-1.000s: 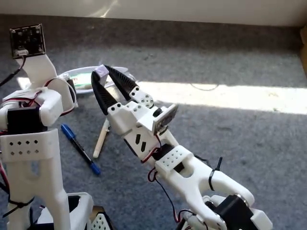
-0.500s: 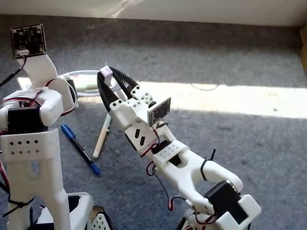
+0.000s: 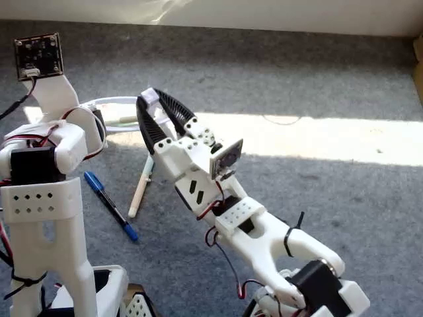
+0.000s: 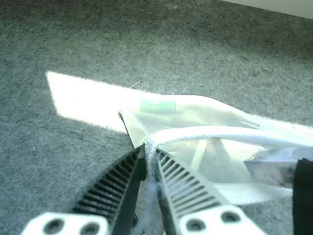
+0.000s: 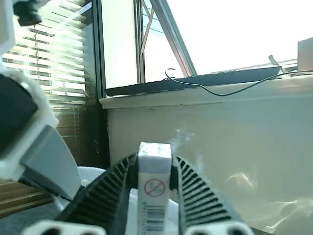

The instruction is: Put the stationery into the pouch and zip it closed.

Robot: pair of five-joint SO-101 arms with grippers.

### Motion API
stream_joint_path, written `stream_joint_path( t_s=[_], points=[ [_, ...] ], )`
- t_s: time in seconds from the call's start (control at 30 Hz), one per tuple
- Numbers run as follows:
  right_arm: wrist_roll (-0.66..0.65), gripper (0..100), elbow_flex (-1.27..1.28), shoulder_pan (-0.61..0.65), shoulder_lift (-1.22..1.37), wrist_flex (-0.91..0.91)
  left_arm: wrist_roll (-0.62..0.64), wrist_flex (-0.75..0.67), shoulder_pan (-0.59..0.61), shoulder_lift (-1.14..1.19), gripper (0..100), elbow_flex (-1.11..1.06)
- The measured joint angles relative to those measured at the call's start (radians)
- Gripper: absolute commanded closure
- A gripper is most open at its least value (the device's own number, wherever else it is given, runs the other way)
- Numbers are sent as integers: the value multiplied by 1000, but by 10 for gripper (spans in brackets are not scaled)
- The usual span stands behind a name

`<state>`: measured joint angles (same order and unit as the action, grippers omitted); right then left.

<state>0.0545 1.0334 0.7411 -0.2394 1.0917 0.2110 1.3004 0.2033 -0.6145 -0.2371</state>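
So, room first: the grey carpet (image 3: 317,79) runs wide open to the right of both arms, out to a pale wall (image 3: 277,13) along the far edge. A bright strip of sun (image 3: 310,135) crosses the middle, with a thin wire (image 3: 277,121) lying at its far edge. All the clutter is packed on the left.

The pouch (image 3: 119,111) is white mesh and has its rim held up off the carpet at the far left, partly tucked behind the left arm (image 3: 46,191). There's something green (image 4: 157,105) showing through the mesh. The left claw (image 4: 149,149) is pinched narrow on the pouch's white rim at one corner. That arm stands upright at the left edge and folds over at the top, so its claw comes down onto the pouch.

The right arm (image 3: 258,234) starts at the lower right and stretches diagonally across toward the pouch. The right claw (image 3: 153,102) is clamped on a small white eraser (image 5: 154,183), gripped at the fingertips with its end poking out past them. From above, the eraser sits right at the pouch's near end, but I can't tell how high it is.

A blue pen (image 3: 110,206) and a pale marker (image 3: 140,188) are lying loose on the carpet between the two arms. They're near each other but not touching, and both are outside the pouch.
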Motion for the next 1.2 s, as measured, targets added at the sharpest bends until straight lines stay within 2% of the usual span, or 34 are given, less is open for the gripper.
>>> stream_joint_path(
  t_s=[0.23, 0.8, 1.03, 1.2],
  points=[
    [0, 878, 48, 0, -120, -152, 0, 0, 2, 0, 983, 0],
    [0, 878, 92, 0, -143, -155, 0, 0, 6, 0, 983, 0],
    [0, 878, 92, -44, -143, -164, 0, 0, 130, 2, 986, 0],
    [5, 878, 92, -48, -143, -333, 20, -6, 218, 2, 985, 0]
  ],
)
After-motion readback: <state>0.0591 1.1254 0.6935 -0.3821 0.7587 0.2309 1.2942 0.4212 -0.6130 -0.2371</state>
